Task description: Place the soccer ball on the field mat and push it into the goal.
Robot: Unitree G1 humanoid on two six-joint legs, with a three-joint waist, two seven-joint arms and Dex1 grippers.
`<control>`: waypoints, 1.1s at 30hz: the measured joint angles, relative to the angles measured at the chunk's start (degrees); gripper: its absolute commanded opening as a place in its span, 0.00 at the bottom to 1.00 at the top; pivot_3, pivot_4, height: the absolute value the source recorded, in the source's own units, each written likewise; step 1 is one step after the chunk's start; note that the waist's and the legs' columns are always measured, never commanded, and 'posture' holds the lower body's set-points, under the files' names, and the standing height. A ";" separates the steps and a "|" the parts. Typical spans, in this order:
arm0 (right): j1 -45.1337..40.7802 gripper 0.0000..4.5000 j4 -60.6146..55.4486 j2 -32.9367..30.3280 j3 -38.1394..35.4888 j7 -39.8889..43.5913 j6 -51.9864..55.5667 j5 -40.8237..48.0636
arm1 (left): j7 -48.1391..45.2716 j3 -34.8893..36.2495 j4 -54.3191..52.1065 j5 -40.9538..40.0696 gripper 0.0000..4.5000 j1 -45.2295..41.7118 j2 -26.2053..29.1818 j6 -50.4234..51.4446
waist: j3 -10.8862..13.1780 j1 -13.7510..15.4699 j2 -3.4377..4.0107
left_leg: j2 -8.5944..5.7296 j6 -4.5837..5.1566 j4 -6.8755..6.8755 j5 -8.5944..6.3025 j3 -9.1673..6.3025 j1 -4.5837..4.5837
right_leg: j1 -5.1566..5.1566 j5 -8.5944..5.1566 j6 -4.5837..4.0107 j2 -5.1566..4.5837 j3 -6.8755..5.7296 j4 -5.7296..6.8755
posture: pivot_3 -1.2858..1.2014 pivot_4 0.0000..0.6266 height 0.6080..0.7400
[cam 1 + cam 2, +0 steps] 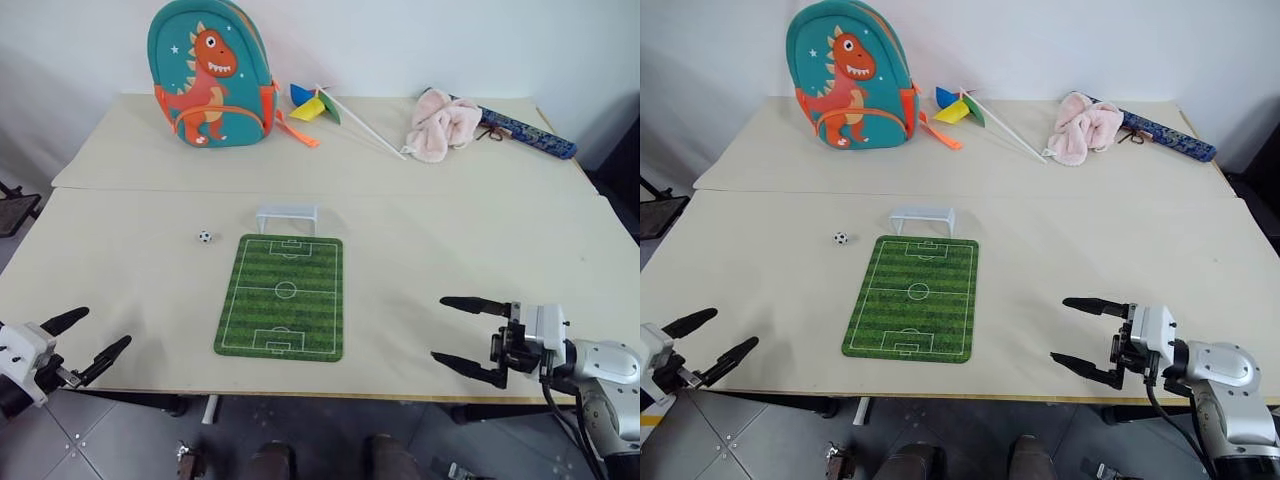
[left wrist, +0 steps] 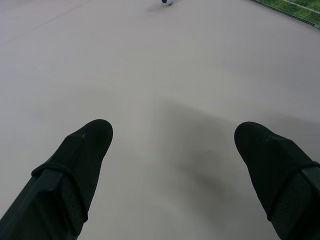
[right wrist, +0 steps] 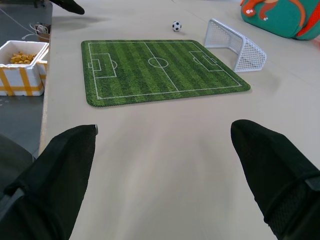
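The soccer ball (image 1: 204, 236) lies on the bare beige table (image 1: 120, 260), a little left of the field mat's far left corner. The green field mat (image 1: 283, 296) lies flat in the middle. The white goal (image 1: 287, 217) stands just past its far short edge, mouth toward the mat. My left gripper (image 1: 106, 326) hovers open at the table's front left edge, well short of the ball (image 2: 166, 2). My right gripper (image 1: 438, 328) is open near the front right, pointing left toward the mat (image 3: 160, 70), with nothing between its fingers.
At the back stand a teal dinosaur backpack (image 1: 208, 75), a coloured pinwheel (image 1: 320, 105), a pink cloth (image 1: 443, 123) and a long blue patterned item (image 1: 525, 132). A white box with yellow contents (image 3: 20, 65) sits on the floor below the table's front edge.
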 measured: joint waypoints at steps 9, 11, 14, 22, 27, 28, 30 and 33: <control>-1.77 1.00 -11.49 7.48 2.98 -6.79 8.62 7.07 | 7.09 2.02 -8.85 -8.13 1.00 0.07 -6.84 12.48 | 0.00 0.10 0.01 | 0.06 -0.04 0.06 -0.01 -0.05 0.00 | -0.01 0.01 -0.02 0.01 0.01 0.04 | 0.52 0.24 1.00; -2.94 1.00 -13.35 10.91 3.22 -8.93 8.19 7.50 | 11.59 2.25 -10.65 -9.55 1.00 -3.16 -9.93 14.63 | -0.02 0.45 -0.04 | 0.04 -0.06 0.17 -0.01 -0.11 -0.01 | 0.02 0.02 -0.02 0.02 -0.03 0.09 | 0.52 0.24 1.00; -4.53 1.00 -14.84 14.13 3.40 -12.43 7.72 7.10 | 15.84 -0.48 -13.51 -8.94 1.00 -7.67 -11.83 16.58 | -0.03 1.08 -0.05 | -0.02 -0.05 0.20 -0.02 -0.09 -0.02 | 0.01 0.07 -0.02 0.03 0.00 0.10 | 0.52 0.24 1.00; -5.93 1.00 -12.08 17.34 5.54 -14.40 1.64 -0.02 | 22.88 -10.68 -9.61 -0.51 1.00 -20.50 -13.81 18.72 | -0.04 0.92 -0.05 | -0.16 -0.13 0.15 0.00 0.00 -0.01 | -0.12 0.08 -0.05 0.28 0.10 0.44 | 0.52 0.24 1.00; -4.10 1.00 -11.45 16.12 5.11 -14.09 0.49 -1.12 | 23.80 -12.22 -3.46 1.85 1.00 -27.77 -12.48 19.39 | -0.02 0.21 -0.07 | -0.02 -0.23 0.15 0.04 0.01 -0.02 | -0.16 0.07 -0.07 0.45 0.04 0.49 | 0.52 0.24 1.00; -3.99 1.00 -11.34 16.07 5.29 -14.09 0.55 -1.21 | 23.86 -12.54 -2.23 2.31 1.00 -29.67 -12.27 19.51 | -0.02 0.31 -0.08 | -0.04 -0.27 0.22 0.06 0.02 -0.06 | -0.13 0.08 -0.09 0.47 -0.04 0.47 | 0.52 0.24 1.00; -3.56 1.00 -11.35 16.05 5.34 -14.08 0.50 -1.26 | 23.82 -13.44 0.60 2.98 1.00 -34.04 -11.82 19.64 | -0.02 0.43 -0.08 | -0.04 -0.26 0.33 0.06 -0.01 -0.05 | -0.09 0.08 -0.09 0.45 0.00 0.55 | 0.52 0.24 1.00; -3.30 1.00 -11.25 15.92 5.50 -14.08 0.86 -1.28 | 22.64 -16.07 8.65 4.83 1.00 -42.51 -11.62 19.92 | -0.02 0.19 -0.08 | -0.07 -0.25 0.40 0.05 -0.02 -0.05 | -0.09 0.11 -0.07 0.46 0.05 0.62 | 0.52 0.24 1.00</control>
